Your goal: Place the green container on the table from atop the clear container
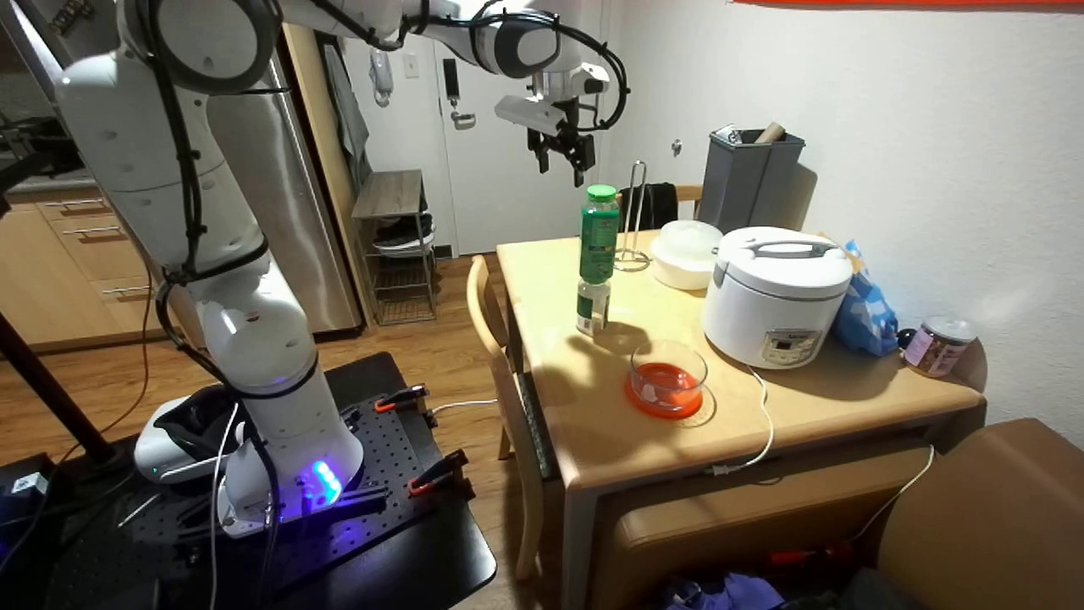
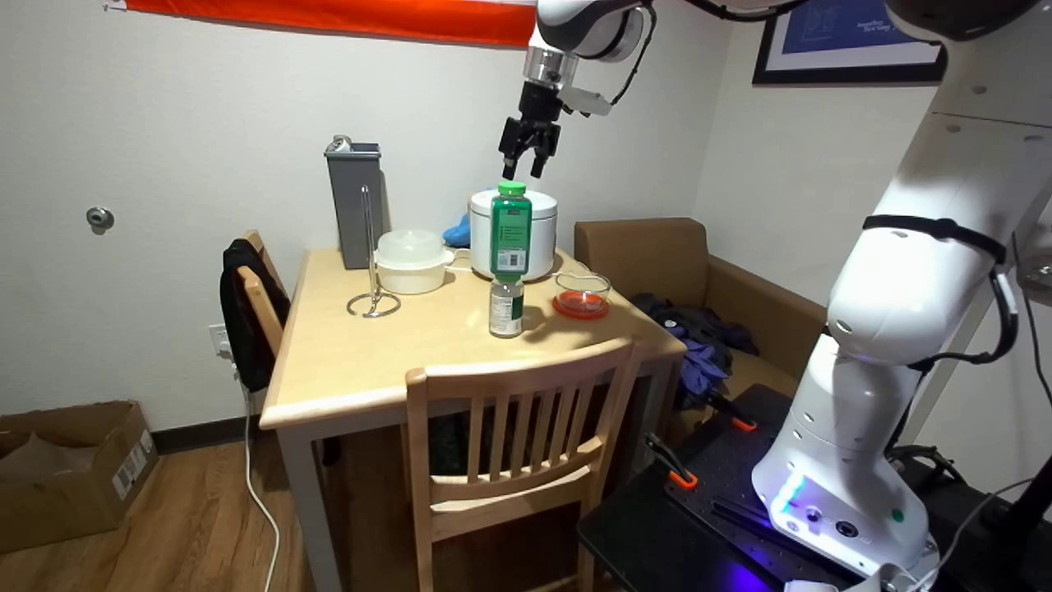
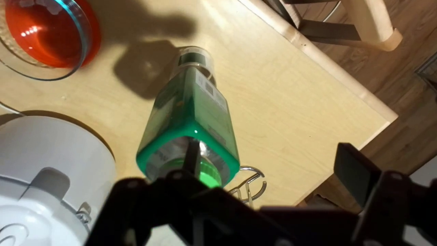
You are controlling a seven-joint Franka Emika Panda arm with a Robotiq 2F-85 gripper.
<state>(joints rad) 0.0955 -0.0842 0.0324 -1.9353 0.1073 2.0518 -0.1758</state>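
Note:
The green container (image 1: 600, 241) is a tall green bottle with a bright green lid. It stands upright on the clear container (image 1: 593, 307), a small transparent jar with a label, which stands on the light wooden table (image 1: 576, 398). An exterior view shows the same stack of green container (image 2: 511, 234) and clear container (image 2: 505, 308). My gripper (image 1: 561, 165) is open and empty above the lid, fingers pointing down; it also shows so in an exterior view (image 2: 523, 168). In the wrist view, one finger of the gripper (image 3: 269, 152) overlaps the green container's top (image 3: 191, 112); the other is off to the right.
A glass bowl on an orange dish (image 1: 663, 405) stands near the stack. A white rice cooker (image 1: 779, 305), a white lidded tub (image 1: 684, 254) and a metal stand (image 1: 631, 258) are on the table. A grey bin (image 2: 352, 205) stands behind. A wooden chair (image 2: 518, 362) is at the table's edge.

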